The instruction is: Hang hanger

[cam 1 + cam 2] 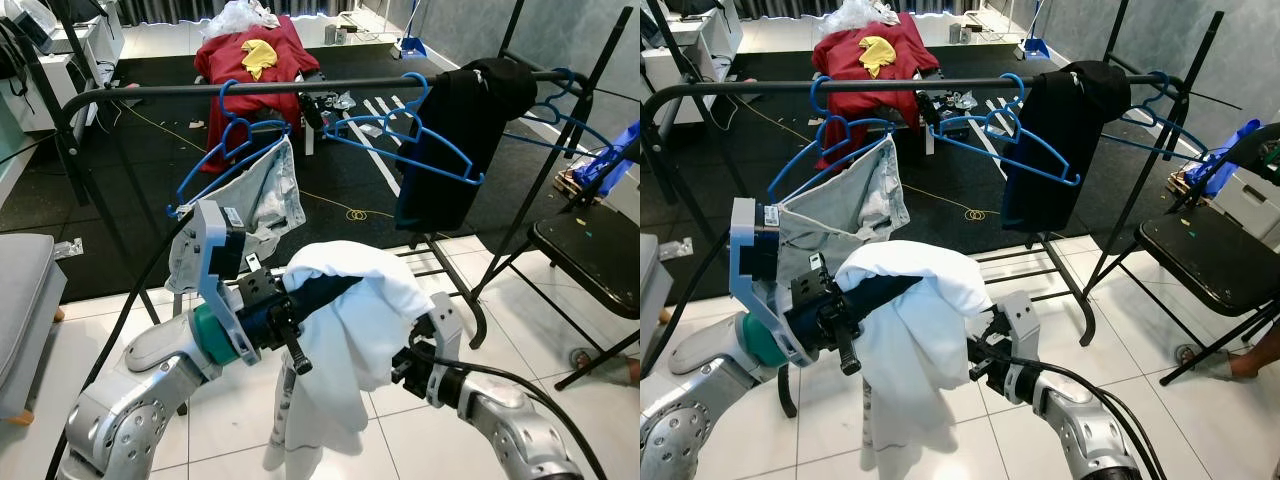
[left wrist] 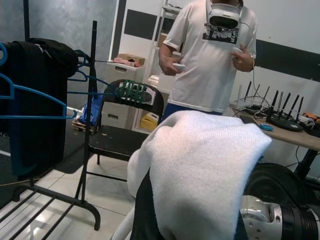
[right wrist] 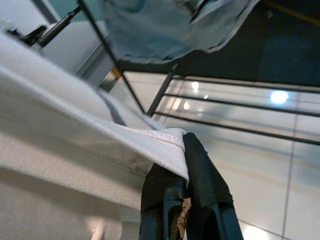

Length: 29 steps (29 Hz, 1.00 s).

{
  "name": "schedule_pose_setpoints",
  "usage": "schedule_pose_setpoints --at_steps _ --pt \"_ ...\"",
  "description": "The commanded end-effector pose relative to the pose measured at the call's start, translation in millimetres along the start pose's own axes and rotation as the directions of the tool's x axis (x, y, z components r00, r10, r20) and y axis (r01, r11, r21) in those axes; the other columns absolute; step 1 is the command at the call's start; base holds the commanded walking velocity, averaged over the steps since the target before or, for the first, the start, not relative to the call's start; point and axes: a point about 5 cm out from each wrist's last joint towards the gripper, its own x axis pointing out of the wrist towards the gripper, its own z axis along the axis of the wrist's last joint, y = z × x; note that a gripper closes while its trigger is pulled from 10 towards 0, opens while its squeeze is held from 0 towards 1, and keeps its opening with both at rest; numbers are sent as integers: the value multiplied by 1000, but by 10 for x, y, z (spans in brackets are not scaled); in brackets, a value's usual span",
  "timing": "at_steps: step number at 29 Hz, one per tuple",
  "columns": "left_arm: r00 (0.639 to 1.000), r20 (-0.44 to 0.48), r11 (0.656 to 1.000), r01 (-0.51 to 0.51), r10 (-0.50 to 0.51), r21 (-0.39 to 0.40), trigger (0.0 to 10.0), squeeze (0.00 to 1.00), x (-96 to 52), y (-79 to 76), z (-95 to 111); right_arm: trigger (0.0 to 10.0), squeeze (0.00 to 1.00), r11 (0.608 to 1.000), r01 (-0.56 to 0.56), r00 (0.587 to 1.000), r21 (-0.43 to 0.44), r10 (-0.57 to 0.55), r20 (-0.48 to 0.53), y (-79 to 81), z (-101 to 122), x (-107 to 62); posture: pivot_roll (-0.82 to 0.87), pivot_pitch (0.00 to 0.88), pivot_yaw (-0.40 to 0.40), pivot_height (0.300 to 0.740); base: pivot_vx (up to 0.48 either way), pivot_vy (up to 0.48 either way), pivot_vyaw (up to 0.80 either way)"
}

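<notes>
White garment (image 1: 350, 310) over left pincer, held near, below the far rack rail (image 1: 300, 88). Left pincer (image 1: 285, 325) inside garment, long axis left-right; right pincer (image 3: 187, 165) clamped on garment hem.

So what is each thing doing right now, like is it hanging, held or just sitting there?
White garment: draped over the left gripper, not on the rail yet.
Left gripper: raised before the rail, partly covered by cloth.
Right gripper: jaws shut, pinching the white garment's hem.
Clothes rail: standing.
Light grey garment: hanging on a blue hanger.
Black garment: draped over the rail.
Empty blue hanger: hanging on the rail.
Black chair: unfolded, standing.
</notes>
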Motion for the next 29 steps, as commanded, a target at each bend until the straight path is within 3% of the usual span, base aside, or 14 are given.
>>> schedule_pose_setpoints --at_steps 1,4,5,7,9,10,16,19,20,21,24,26,27,29 --pt "1000 10 1000 21 -21 -8 0 0 10 -19 -2 0 0 1000 24 1000 8 -24 5 -21 -34 -53 -132 103 53 740 0 0 0" --pt "1000 8 1000 19 -19 -9 0 0 10 -18 -8 0 0 999 43 999 2 -43 17 -35 -21 -59 -132 103 53 740 0 0 0" --pt "994 -71 995 -83 86 46 10000 0 9 91 -156 0 0 990 128 990 -50 -125 59 -99 100 -120 -139 111 50 740 0 0 0" --pt "936 -243 957 -208 255 204 10000 0 -31 253 -482 0 0 952 280 953 -126 -260 153 -198 333 -253 -141 112 50 740 0 0 0" --pt "869 -358 919 -229 342 322 10000 0 -115 328 -739 0 0 916 370 918 -153 -335 214 -253 483 -341 -152 117 57 740 0 0 0" --pt "845 -406 916 -217 349 336 10000 1000 -168 334 -857 0 0 895 415 897 -163 -372 240 -286 554 -383 -166 120 64 740 0 0 0" --pt "809 -517 927 -87 280 365 10000 1000 -264 217 -1101 0 0 864 471 860 -177 -404 312 -328 762 -480 -166 120 64 740 0 0 0" --pt "860 -483 978 -85 168 190 10000 1000 -329 123 -983 0 0 806 573 798 -150 -507 326 -468 827 -605 -183 124 84 740 0 0 0" --pt "860 -483 978 -85 168 190 10000 1000 -329 123 -983 0 0 806 573 798 -150 -507 326 -468 827 -605 -183 124 84 740 0 0 0" --pt "862 -481 983 -89 157 162 10000 51 -377 122 -969 0 0 767 626 761 -137 -564 321 -535 821 -671 -183 124 84 740 0 0 0" --pt "865 -476 987 -117 156 112 10000 0 -440 136 -976 0 0 726 678 718 -112 -622 313 -596 796 -740 -183 125 87 740 0 0 0" --pt "817 -462 937 -325 345 123 10000 0 -565 323 -1053 0 0 713 697 700 -82 -651 294 -600 734 -800 -187 128 94 740 0 0 0" --pt "817 -462 937 -325 345 123 10000 0 -565 323 -1053 0 0 713 697 700 -82 -651 294 -600 734 -800 -187 128 94 740 0 0 0" --pt "687 -466 819 -546 558 176 10000 0 -621 514 -1166 0 0 762 642 749 -85 -600 281 -477 673 -734 -188 129 95 740 0 0 0"
